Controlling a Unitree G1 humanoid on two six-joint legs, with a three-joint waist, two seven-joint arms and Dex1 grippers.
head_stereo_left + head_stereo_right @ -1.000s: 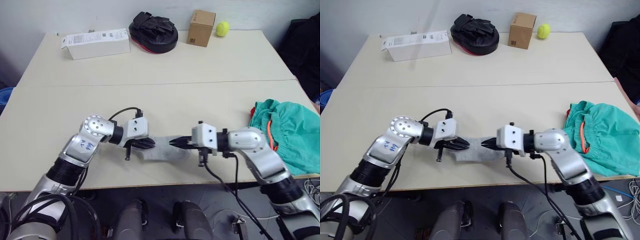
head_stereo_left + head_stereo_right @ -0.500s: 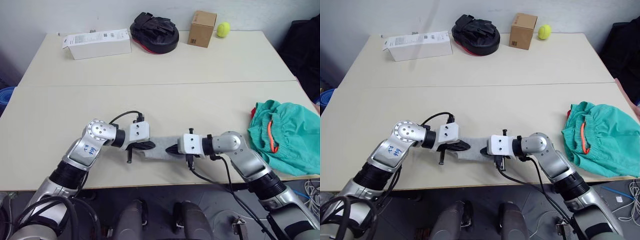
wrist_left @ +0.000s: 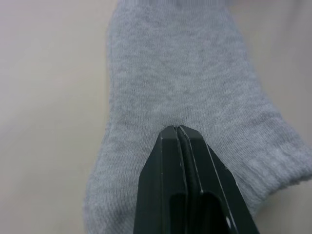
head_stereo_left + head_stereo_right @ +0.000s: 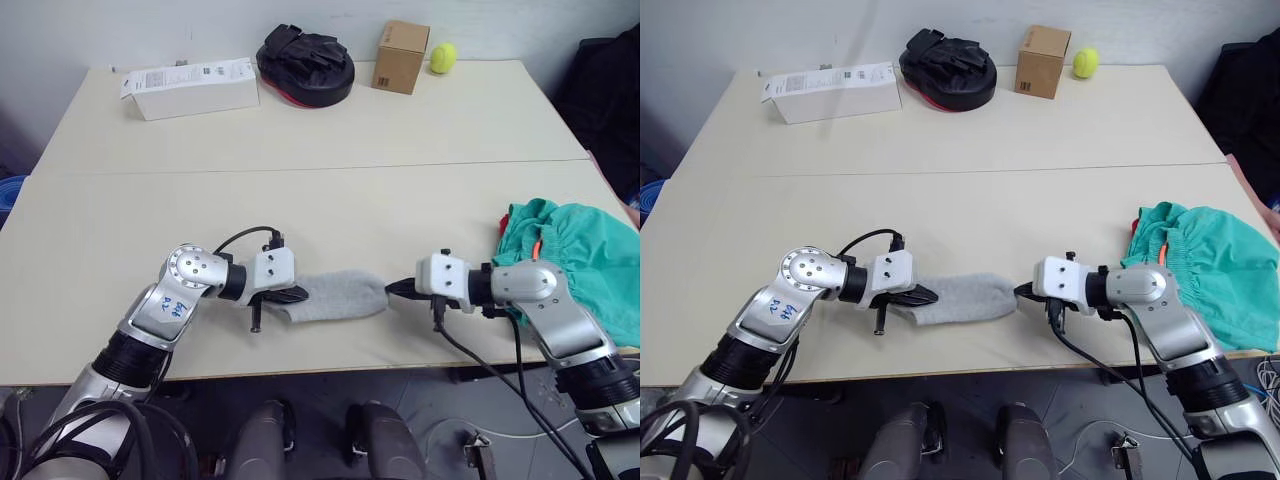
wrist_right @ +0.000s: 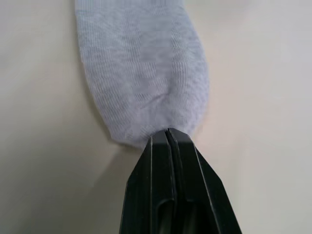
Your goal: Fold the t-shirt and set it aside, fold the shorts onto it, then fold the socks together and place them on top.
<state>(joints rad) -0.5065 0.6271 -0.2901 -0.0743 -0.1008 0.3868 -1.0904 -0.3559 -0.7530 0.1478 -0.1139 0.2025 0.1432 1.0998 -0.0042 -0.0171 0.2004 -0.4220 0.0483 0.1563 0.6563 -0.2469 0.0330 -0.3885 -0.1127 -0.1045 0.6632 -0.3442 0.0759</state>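
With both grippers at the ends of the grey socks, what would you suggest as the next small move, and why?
Probably carry the toe end over toward the cuff end to fold them. The socks lie stretched flat on the table, the right gripper shut on the toe and the left gripper shut on the cuff end, so both ends look held and ready.

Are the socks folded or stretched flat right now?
Stretched flat: the socks lie full length on the table, left gripper pinching one end, right gripper the other.

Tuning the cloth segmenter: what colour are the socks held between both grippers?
Light grey knit socks, plain with ribbed cuffs; clearest in the left wrist view.
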